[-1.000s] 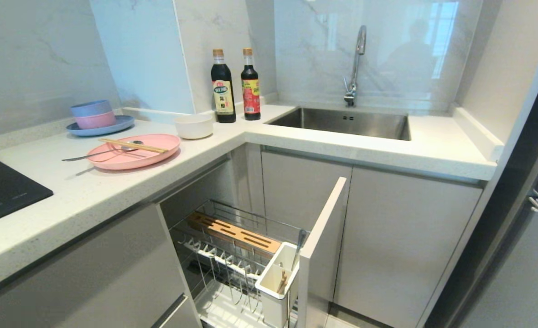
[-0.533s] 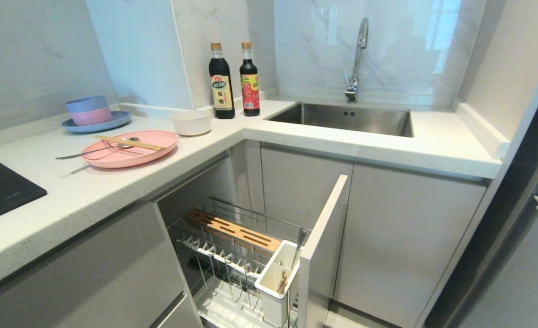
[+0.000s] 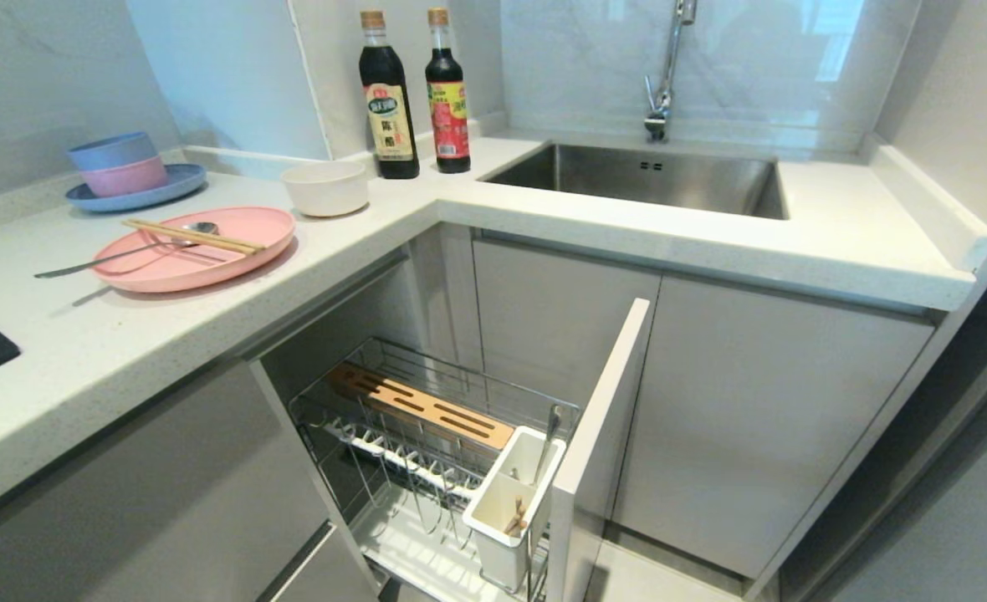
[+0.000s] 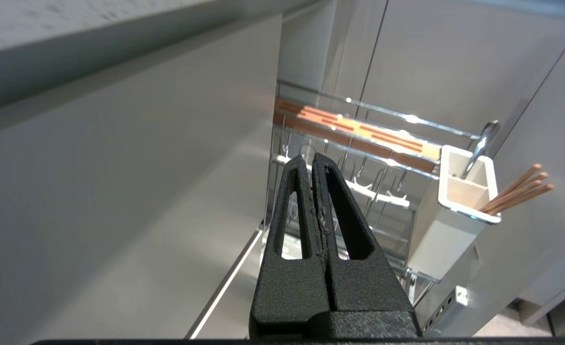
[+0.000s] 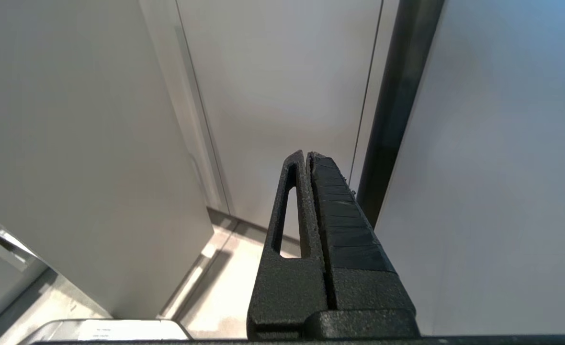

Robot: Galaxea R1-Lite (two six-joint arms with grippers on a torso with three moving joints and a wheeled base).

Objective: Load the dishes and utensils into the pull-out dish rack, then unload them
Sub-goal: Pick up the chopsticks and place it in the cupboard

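I see the rack (image 3: 427, 451) pulled out under the desk (image 3: 84, 351); plate (image 3: 196, 251) near the desk's front edge carries chopsticks (image 3: 192, 237) and spoon (image 3: 117, 255), bowl (image 3: 326, 188) behind. Left claw (image 4: 312, 163) and right claw (image 5: 306, 160) both pressed together, empty.

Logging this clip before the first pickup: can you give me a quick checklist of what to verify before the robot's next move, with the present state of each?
1. Dish rack pulled out of the cabinet: ok.
2. Plate prongs free of dishes: ok.
3. Pink plate on the counter, chopsticks and spoon lying across it: ok, but they must come off first.
4. White bowl upright beside the plate: ok.
5. Cutlery tub free: not ok, it already holds sticks and a metal utensil.
6. Left gripper and right gripper ready to grasp: not ok, both shut and hanging low by the cabinets.
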